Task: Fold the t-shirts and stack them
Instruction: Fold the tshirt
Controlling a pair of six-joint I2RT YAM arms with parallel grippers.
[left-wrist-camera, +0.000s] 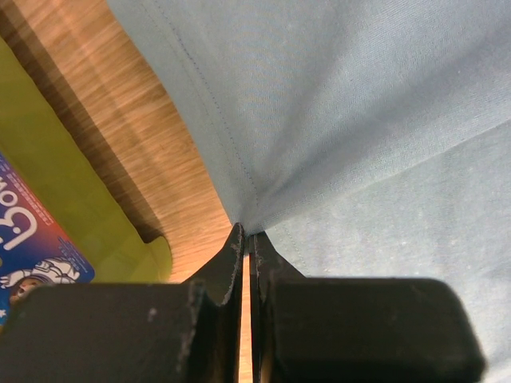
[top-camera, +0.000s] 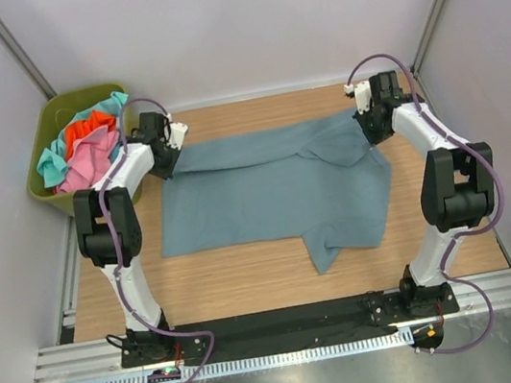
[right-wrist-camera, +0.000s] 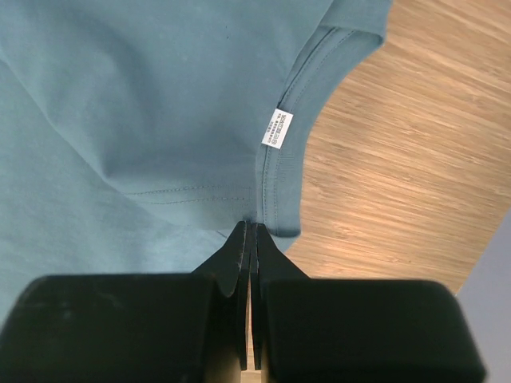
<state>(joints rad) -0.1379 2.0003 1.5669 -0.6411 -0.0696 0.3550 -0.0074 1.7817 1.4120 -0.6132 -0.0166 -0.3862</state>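
A slate-blue t-shirt (top-camera: 265, 190) lies spread across the middle of the wooden table, its far edge stretched between both grippers. My left gripper (top-camera: 173, 146) is shut on the shirt's far-left corner; in the left wrist view the cloth (left-wrist-camera: 343, 120) fans out from the pinched tips of that gripper (left-wrist-camera: 247, 233). My right gripper (top-camera: 368, 120) is shut on the far-right part by the neckline; in the right wrist view that gripper (right-wrist-camera: 250, 227) pinches the shirt (right-wrist-camera: 144, 104) beside the collar band and its white label (right-wrist-camera: 277, 128). Pink, orange-red and turquoise shirts (top-camera: 85, 146) sit piled in the bin.
The olive-green bin (top-camera: 53, 189) stands at the far left, next to the left arm; its wall (left-wrist-camera: 48, 183) shows in the left wrist view. Bare wood (top-camera: 241, 281) lies in front of the shirt. White walls enclose the table.
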